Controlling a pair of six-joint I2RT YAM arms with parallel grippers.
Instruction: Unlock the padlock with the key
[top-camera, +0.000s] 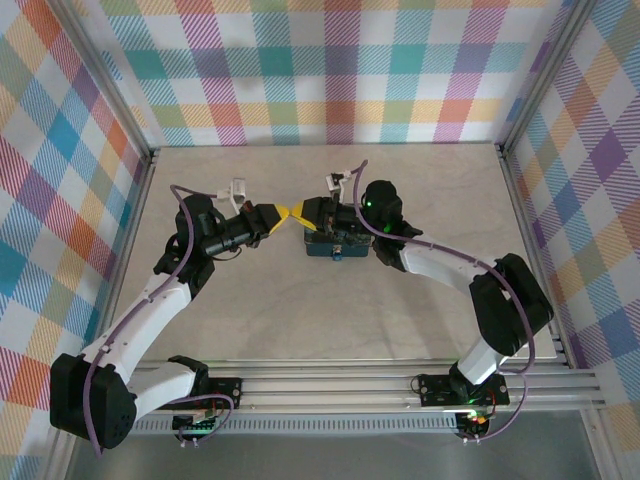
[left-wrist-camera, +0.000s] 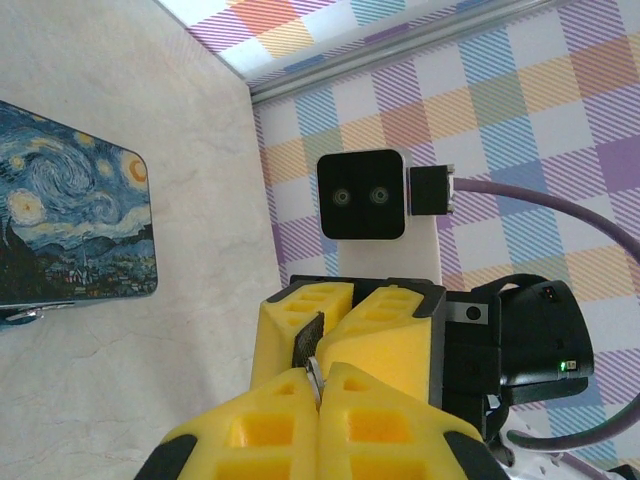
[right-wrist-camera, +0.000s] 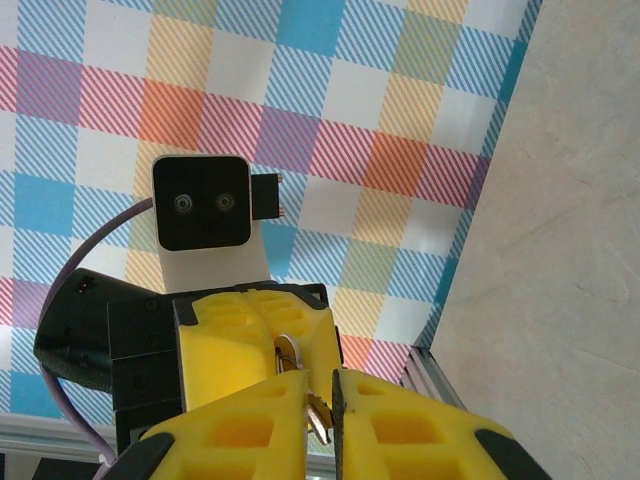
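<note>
Key pinched in midair above the surface (top-camera: 300, 310), blade (right-wrist-camera: 287, 350) in left claw (top-camera: 280, 213), bow (right-wrist-camera: 318, 418) in right claw (top-camera: 300, 211), tip to tip near the tin (left-wrist-camera: 70, 220); tiny, rigid, slick metal, likely to twist unless held flat by body and bow.

Left gripper (top-camera: 277, 213) and right gripper (top-camera: 297, 213) meet tip to tip above the table (top-camera: 300, 320); the tin box (top-camera: 335, 250) lies just right, beneath the right arm (top-camera: 440, 265).
</note>
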